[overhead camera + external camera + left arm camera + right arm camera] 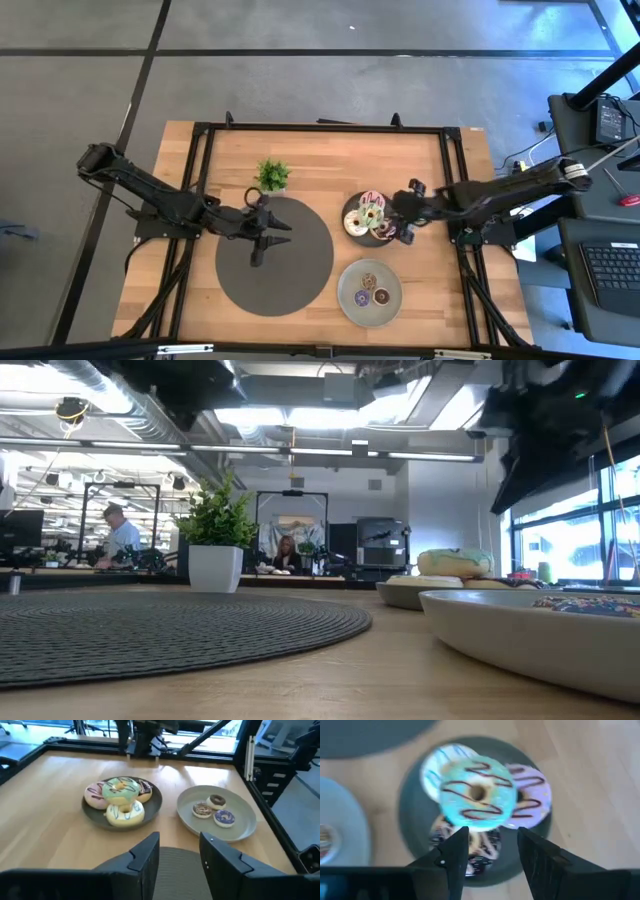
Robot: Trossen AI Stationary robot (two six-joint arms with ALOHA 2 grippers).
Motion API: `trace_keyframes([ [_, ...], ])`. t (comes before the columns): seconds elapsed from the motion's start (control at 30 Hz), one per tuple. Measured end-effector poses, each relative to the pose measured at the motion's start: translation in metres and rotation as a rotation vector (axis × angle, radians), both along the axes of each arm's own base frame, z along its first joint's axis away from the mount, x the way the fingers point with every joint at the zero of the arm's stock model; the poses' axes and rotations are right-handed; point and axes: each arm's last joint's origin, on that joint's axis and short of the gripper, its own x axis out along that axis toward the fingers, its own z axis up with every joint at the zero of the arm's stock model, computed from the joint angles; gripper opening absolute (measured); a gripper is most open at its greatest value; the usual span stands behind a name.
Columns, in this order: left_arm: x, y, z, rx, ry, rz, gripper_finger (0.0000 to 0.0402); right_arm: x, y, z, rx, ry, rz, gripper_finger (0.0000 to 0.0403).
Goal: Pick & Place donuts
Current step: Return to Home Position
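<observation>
Several large iced donuts sit piled on a dark grey plate (350, 203), (155, 810). A green one with brown stripes (477, 795) lies on top of a white one (125, 814), a pink one (94, 795) and a dark sprinkled one (487, 845). Three mini donuts (370, 293), (215, 810) lie on a lighter grey plate (240, 827). My right gripper (398, 214), (490, 850) hangs open over the pile, touching nothing. My left gripper (275, 235), (180, 850) is open above the round dark mat (290, 275).
A small green plant in a white pot (271, 175), (215, 540) stands at the mat's far edge. The black frame rails (450, 160) run around the wooden table. Bare wood lies left of the mat and along the far edge. People sit in the room behind.
</observation>
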Motion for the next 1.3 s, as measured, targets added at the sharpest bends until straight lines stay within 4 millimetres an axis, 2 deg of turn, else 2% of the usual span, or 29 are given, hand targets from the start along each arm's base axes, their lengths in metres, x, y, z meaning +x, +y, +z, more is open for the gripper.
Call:
trace_keyframes([
  [0.23, -0.041, 0.009, -0.007, -0.002, -0.144, 0.062, 0.0134, -0.041, 0.011, -0.012, 0.075, -0.31, 0.079, 0.0169],
  [0.37, -0.064, 0.023, -0.026, 0.0, -0.222, 0.08, 0.0136, -0.055, 0.015, -0.029, 0.095, -0.472, 0.182, 0.0169],
  [0.53, -0.081, 0.047, -0.043, -0.036, -0.291, 0.099, 0.0134, -0.067, 0.015, -0.047, 0.102, -0.613, 0.246, 0.0169],
  [0.63, -0.089, 0.059, -0.044, -0.03, -0.346, 0.047, 0.0132, -0.073, 0.012, -0.051, 0.103, -0.647, 0.249, 0.0168],
  [0.73, -0.098, 0.071, -0.043, 0.0, -0.385, 0.08, 0.0132, -0.078, 0.01, -0.051, 0.106, -0.682, 0.253, 0.0168],
  [0.87, -0.107, 0.082, -0.059, -0.007, -0.358, 0.173, 0.0132, -0.084, 0.008, -0.055, 0.1, -0.718, 0.262, 0.0168],
  [1.03, -0.114, 0.087, -0.07, -0.014, -0.402, 0.215, 0.0135, -0.089, 0.006, -0.055, 0.112, -0.758, 0.258, 0.0168],
  [1.3, -0.125, 0.09, -0.072, 0.003, -0.398, 0.256, 0.0135, -0.099, 0.001, -0.055, 0.092, -0.771, 0.272, 0.0168],
])
